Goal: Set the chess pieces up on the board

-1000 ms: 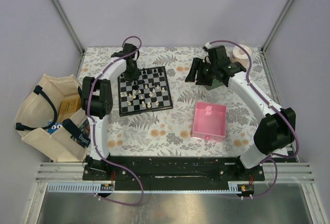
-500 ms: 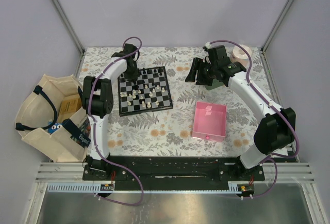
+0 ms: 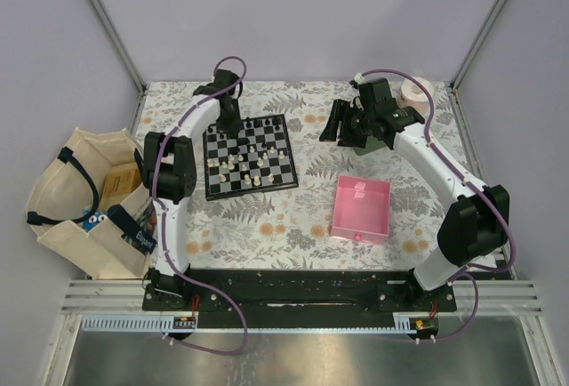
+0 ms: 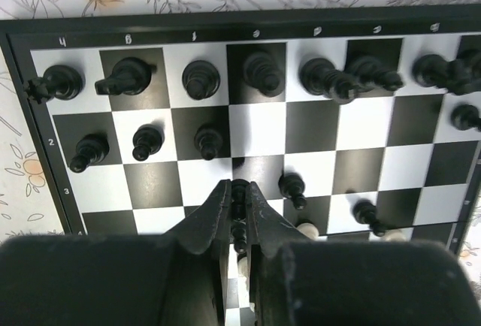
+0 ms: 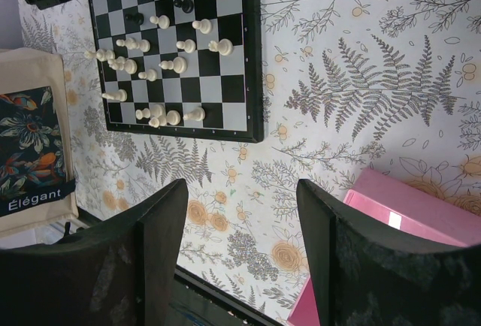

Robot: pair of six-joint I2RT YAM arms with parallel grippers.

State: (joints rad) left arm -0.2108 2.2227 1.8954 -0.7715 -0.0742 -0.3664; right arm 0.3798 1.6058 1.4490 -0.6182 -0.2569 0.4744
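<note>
The chessboard (image 3: 250, 156) lies left of centre on the table, with black pieces along its far rows and cream-white pieces nearer me. My left gripper (image 3: 233, 124) hovers over the board's far part. In the left wrist view it (image 4: 239, 200) is shut on a black chess piece (image 4: 239, 213), held above the third row. Black pieces (image 4: 201, 78) stand in the back row and a few pawns (image 4: 148, 141) in front. My right gripper (image 3: 342, 124) is open and empty, raised right of the board; its view shows the board (image 5: 252, 55) and white pieces (image 5: 167, 64).
A pink tray (image 3: 361, 208) sits right of centre, its corner also in the right wrist view (image 5: 421, 209). A cream fabric bag (image 3: 84, 199) lies off the table's left edge. A roll of tape (image 3: 414, 92) rests at the far right corner.
My left gripper has shifted slightly toward the far edge of the board with the black piece. The right arm has not moved.
</note>
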